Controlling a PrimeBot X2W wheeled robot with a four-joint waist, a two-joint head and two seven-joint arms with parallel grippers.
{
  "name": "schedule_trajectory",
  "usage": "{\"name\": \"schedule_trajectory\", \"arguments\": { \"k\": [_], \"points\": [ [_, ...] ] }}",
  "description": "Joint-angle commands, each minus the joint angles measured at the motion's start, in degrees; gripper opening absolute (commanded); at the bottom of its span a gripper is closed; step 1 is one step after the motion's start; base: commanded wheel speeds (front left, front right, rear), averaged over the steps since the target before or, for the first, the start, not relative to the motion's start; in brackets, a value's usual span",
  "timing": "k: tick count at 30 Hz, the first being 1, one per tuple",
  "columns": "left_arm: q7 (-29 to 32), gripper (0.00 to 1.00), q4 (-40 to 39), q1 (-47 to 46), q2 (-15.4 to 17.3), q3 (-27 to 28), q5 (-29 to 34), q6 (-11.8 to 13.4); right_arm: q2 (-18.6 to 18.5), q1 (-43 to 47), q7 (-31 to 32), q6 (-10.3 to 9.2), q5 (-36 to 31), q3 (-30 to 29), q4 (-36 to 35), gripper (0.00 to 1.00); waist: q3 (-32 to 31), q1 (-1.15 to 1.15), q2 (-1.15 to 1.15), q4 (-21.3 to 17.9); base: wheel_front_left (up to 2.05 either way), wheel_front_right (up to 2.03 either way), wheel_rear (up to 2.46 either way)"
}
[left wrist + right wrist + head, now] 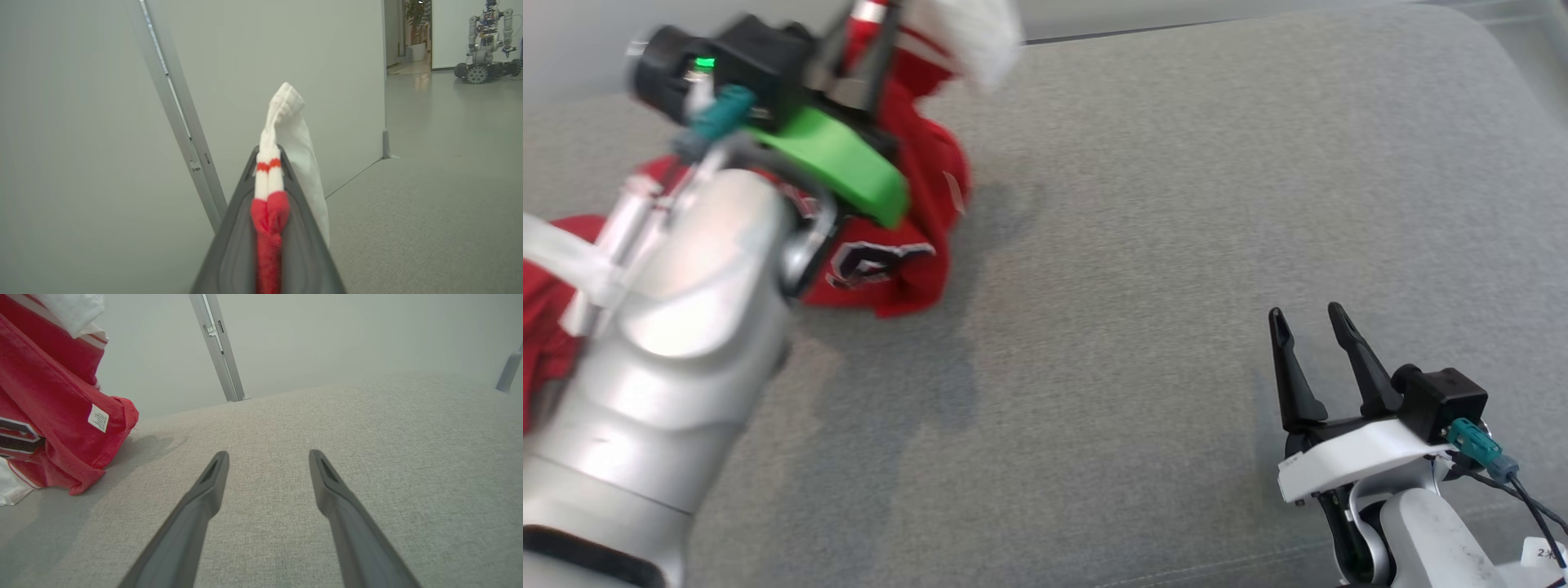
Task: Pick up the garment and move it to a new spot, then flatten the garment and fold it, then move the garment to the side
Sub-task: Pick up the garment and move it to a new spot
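On the red garment (931,163), big black lettering (878,263) edged in white, seen in the head view: crumpled, blurred, partly tucked under a fold. One rounded character there, perhaps a G or a C; no whole word legible. From the right wrist view, just a slice of the same black-and-white strokes at the left edge, unreadable. Also on the garment, a small white care label (98,417) sewn near a hem, with rows of tiny print too fine to read. At the lower right corner of the head view, a white tag (1543,553) beside a dark cable (1531,506), marked with something like "2X", cut off by the frame.
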Motion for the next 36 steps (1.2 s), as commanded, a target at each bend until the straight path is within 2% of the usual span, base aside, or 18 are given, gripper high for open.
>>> {"name": "schedule_trajectory", "arguments": {
  "k": [1,6,9,10,11,12,16,20,24,29,36],
  "points": [
    [-0.1,0.00,-1.5,1.2,-2.1,-0.7,1.0,-0.2,0.0,0.3,-0.2,-0.02,0.3,0.0,-0.2,1.00,-0.3,0.00,0.00,-4.7,0.00,0.00,0.00],
    [-0.1,0.00,-5.0,3.3,-9.3,-2.5,2.1,-0.2,-0.1,-0.6,-0.2,-0.02,0.3,0.8,-0.7,1.00,0.5,0.00,0.00,-9.4,0.00,0.00,0.00],
    [-0.1,0.00,-4.8,4.7,-11.4,-4.9,2.4,-0.2,0.0,-1.0,-0.2,-0.02,0.6,1.5,-0.6,1.00,0.7,0.00,0.00,-12.1,0.00,0.00,0.00],
    [-0.1,0.31,-4.3,5.3,-11.8,-5.8,2.2,-0.2,0.0,-1.0,-0.2,-0.02,0.8,1.8,-0.6,1.00,0.7,0.00,0.00,-12.8,0.00,0.00,0.00],
    [-0.1,0.90,-3.6,6.0,-12.1,-6.6,1.8,-0.2,0.0,-1.1,-0.2,-0.02,0.9,1.9,-0.6,1.00,0.8,0.00,0.00,-13.4,0.00,0.00,0.00],
    [-0.1,1.00,-2.8,6.7,-12.2,-7.3,1.6,-0.2,0.1,-1.1,-0.2,-0.02,1.0,1.9,-0.6,1.00,0.8,0.00,0.00,-13.9,0.00,0.00,0.00],
    [-0.1,1.00,1.4,9.7,-11.7,-7.1,0.7,-0.2,0.2,-0.7,-0.2,-0.02,1.0,1.5,-0.9,1.00,0.7,0.00,0.00,-14.4,0.00,0.00,0.00],
    [-0.1,1.00,2.8,11.6,-10.6,-5.0,0.7,-0.2,0.2,-0.1,-0.2,-0.02,1.1,0.9,-1.1,1.00,0.7,0.00,0.00,-13.0,0.00,0.00,0.00],
    [-0.1,1.00,2.6,15.6,-9.3,0.2,2.6,0.1,-0.1,0.1,-0.2,-0.02,1.0,0.9,-1.3,1.00,0.0,0.00,0.00,-10.0,0.00,0.00,0.00],
    [-0.1,1.00,-0.4,22.5,-7.9,8.2,5.5,1.6,-0.4,0.0,-0.2,-0.02,0.7,1.4,-1.5,1.00,-1.7,0.00,0.00,-6.1,0.00,0.00,0.00],
    [-0.1,1.00,-4.9,33.1,-7.7,18.4,10.4,4.2,-1.0,0.2,-0.2,-0.02,0.8,2.6,-1.0,1.00,-4.3,0.00,0.00,-1.8,0.00,0.00,0.00]
  ]
}}
